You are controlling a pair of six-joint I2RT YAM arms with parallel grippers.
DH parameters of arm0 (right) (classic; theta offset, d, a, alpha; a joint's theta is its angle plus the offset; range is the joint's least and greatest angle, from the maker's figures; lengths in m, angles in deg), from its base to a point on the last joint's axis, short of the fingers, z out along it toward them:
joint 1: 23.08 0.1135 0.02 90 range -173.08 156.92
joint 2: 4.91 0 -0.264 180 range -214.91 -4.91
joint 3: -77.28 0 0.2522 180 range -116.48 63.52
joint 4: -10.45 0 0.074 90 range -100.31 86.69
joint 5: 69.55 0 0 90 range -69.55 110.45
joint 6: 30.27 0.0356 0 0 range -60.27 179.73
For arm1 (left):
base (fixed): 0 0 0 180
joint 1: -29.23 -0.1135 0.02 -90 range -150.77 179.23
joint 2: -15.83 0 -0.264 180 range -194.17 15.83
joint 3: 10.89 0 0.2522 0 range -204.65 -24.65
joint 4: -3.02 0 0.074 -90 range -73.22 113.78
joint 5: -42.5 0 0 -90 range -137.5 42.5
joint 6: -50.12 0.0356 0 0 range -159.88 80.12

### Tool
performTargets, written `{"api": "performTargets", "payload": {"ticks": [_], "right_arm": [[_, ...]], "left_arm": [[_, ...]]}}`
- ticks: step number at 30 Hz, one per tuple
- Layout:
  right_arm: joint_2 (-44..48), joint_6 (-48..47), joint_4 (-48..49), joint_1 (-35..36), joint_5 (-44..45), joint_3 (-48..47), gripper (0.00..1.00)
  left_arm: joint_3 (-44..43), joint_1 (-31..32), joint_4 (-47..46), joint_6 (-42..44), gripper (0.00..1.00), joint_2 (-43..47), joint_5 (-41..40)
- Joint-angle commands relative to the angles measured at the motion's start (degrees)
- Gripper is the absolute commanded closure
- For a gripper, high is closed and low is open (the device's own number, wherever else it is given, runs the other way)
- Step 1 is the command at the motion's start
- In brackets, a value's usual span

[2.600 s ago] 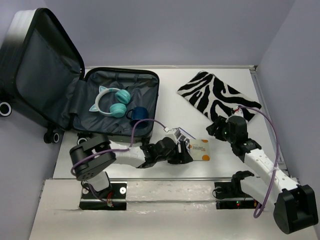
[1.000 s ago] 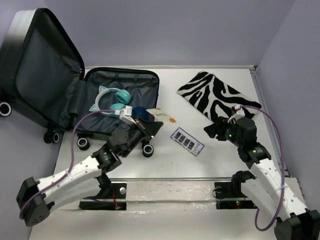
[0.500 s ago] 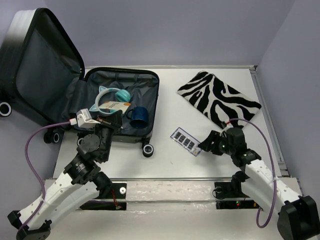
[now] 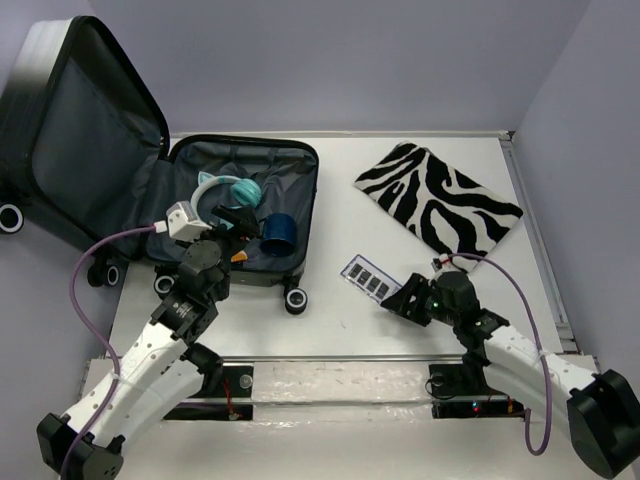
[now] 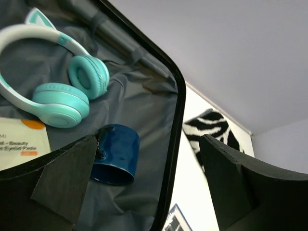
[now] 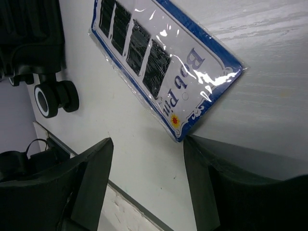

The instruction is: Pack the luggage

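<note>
— How far is the packing, if we begin at the near side?

— Nearest to the arms, the right gripper [image 6: 149, 144] is low over the table [image 4: 330, 225], with its jaws apart and nothing held. The corner of a card of bob pins [image 6: 154, 62] lies just before the gap and, I think, touches one finger. This card is not packed yet.

— And the other arm?

— The left gripper [image 5: 150, 144] hangs over the near part of the luggage [image 4: 300, 165], with its jaws spread wide and empty. The luggage lies open under and beyond it. The lid [image 4: 90, 140] stands up to the far left of it.

— What is already inside?

— Three things lie on the grey lining. A flat white pack [image 5: 19, 149] with an orange mark is beside one finger. A blue mug [image 5: 115, 156] is just below the gap of the jaws. The turquoise headphones [image 5: 57, 101] with cat ears are further in.

— What remains?

— By my judgement the bob pins, and perhaps the zebra-striped cloth [image 4: 435, 195], which lies well beyond the right gripper at the far side. After that, the lid must be closed. I would say the task is about half done.
</note>
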Motion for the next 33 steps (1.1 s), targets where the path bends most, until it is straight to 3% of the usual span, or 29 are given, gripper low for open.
{"api": "performTargets", "payload": {"ticks": [1,6,13,18,23,25,29,33], "right_arm": [[-2.40,3.91,5.01,0.47,7.12,1.32,0.35],[-0.83,8.30,5.98,1.00,13.20,2.81,0.42],[3.49,9.81,1.93,1.00,17.95,3.69,0.44],[-5.90,9.37,10.08,1.00,17.70,2.20,0.45],[-15.15,10.16,18.01,1.00,16.72,1.84,0.48],[-17.34,10.33,20.21,1.00,17.42,1.84,0.56],[-21.38,9.63,25.04,1.00,17.26,1.23,0.71],[-25.33,8.05,30.05,1.00,16.64,0.53,0.84]], "left_arm": [[-3.71,-0.26,-3.04,0.98,0.01,-1.62,8.66],[-5.47,-0.26,0.12,1.86,0.01,2.24,14.66],[-6.35,-0.26,3.64,3.62,0.01,6.65,19.66],[-5.13,-0.26,0.40,3.01,0.01,3.84,25.55],[-3.98,1.05,-4.44,2.39,0.01,-3.98,37.86],[-4.59,4.12,-4.97,3.61,0.01,-8.54,37.00],[-7.58,17.46,-4.27,6.17,0.01,-17.93,26.82],[-9.51,20.48,-4.44,6.78,0.02,-25.60,24.51]]}}
